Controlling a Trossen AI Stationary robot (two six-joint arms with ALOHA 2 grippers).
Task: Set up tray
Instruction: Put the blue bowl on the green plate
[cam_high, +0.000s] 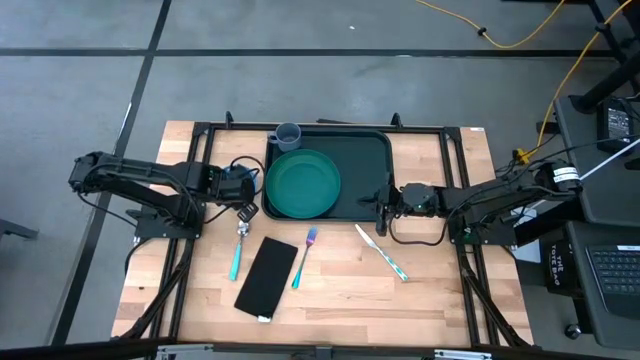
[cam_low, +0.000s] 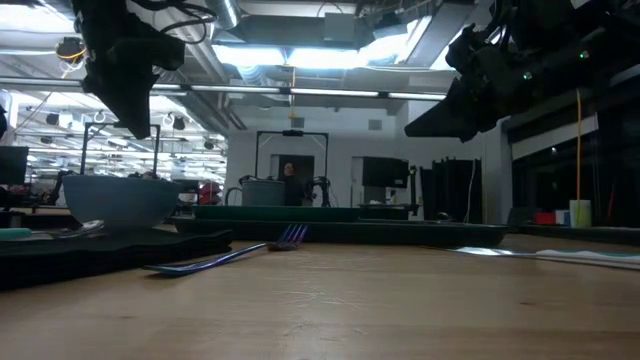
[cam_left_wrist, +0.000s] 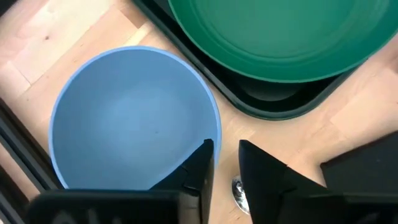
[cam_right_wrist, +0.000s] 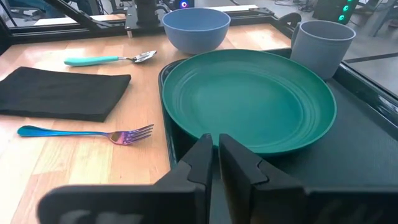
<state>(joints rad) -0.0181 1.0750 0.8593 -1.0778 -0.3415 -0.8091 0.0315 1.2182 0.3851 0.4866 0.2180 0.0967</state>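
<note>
The dark green tray (cam_high: 365, 165) lies at the table's far middle. The round green plate (cam_high: 302, 184) lies on its left half and a grey cup (cam_high: 288, 135) stands in its far left corner. A blue bowl (cam_left_wrist: 134, 118) stands on its base on the wood, just left of the tray's near left corner. My left gripper (cam_left_wrist: 225, 149) hangs above the bowl's rim with a narrow gap between its fingers; the low view shows it clear above the bowl (cam_low: 120, 200). My right gripper (cam_right_wrist: 214, 146) is shut and empty, raised over the tray's near right part and pointing at the plate.
On the wood near the tray lie a teal-handled spoon (cam_high: 238, 250), a flat black rectangle (cam_high: 266, 277), a blue fork (cam_high: 303, 258) and a teal-handled knife (cam_high: 381, 252). The black frame rails (cam_high: 180, 280) run along the table's left and right sides.
</note>
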